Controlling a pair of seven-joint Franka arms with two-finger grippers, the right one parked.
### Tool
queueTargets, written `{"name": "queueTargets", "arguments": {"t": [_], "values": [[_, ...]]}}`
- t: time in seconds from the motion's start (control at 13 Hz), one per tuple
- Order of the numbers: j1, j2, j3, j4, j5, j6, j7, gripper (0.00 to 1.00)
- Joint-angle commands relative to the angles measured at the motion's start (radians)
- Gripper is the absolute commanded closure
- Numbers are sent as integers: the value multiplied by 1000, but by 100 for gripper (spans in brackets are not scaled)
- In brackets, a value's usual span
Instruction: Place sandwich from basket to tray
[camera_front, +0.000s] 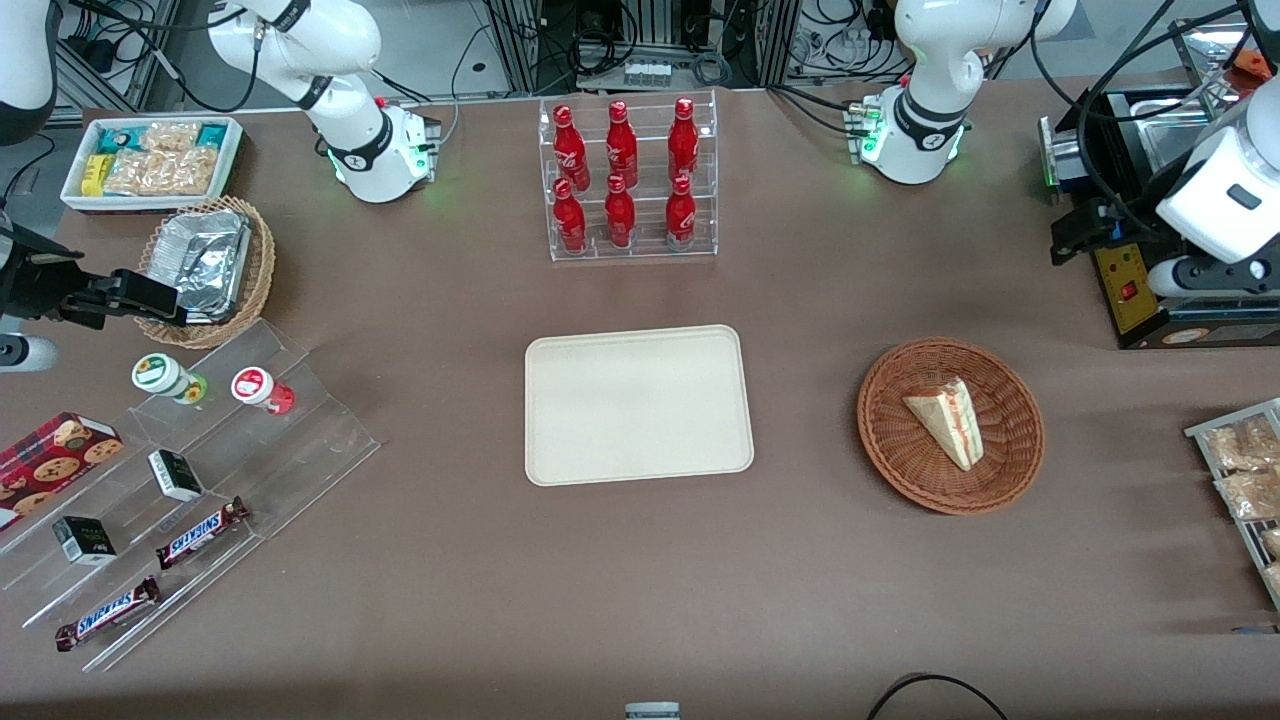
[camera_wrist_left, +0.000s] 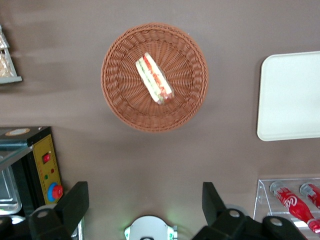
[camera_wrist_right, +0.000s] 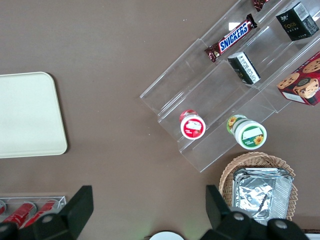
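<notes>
1. Spread wide and holding nothing, the left arm's gripper (camera_wrist_left: 145, 205) hangs high over bare tablecloth near its own base, its two dark fingers (camera_wrist_left: 75, 202) well apart and touching neither basket nor food.

2. Nearest the front camera among the task's things, the sandwich (camera_front: 948, 420) lies on its side in the middle of the basket (camera_front: 1010, 470), its striped red, orange and green cut edge exposed. That pose likely suits a pinch across the two bread faces.

3. Toward the working arm's end of the table, the reddish-brown basket sits alone on the brown cloth, with open space around it for a descent from above.

4. Beside it, well apart toward the table's middle, the cream tray (camera_front: 560, 450) lies flat with nothing on it, so the carry looks like a short sideways move.

5. Farther from the camera, a clear rack of red bottles (camera_front: 625, 180) stands above the tray, away from the likely path.

6. Judging by the scene, the task has not begun: the wedge is still in the wicker and the arm has yet to come down.
</notes>
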Motion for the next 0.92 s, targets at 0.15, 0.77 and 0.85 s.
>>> {"name": "queueTargets", "arguments": {"t": [0.15,0.77,0.85], "values": [[-3,105,0,-25,11,90,8,0],[-1,171,4,-295,16,426,-50,0],[-4,174,3,-332,16,478,-75,0]]}}
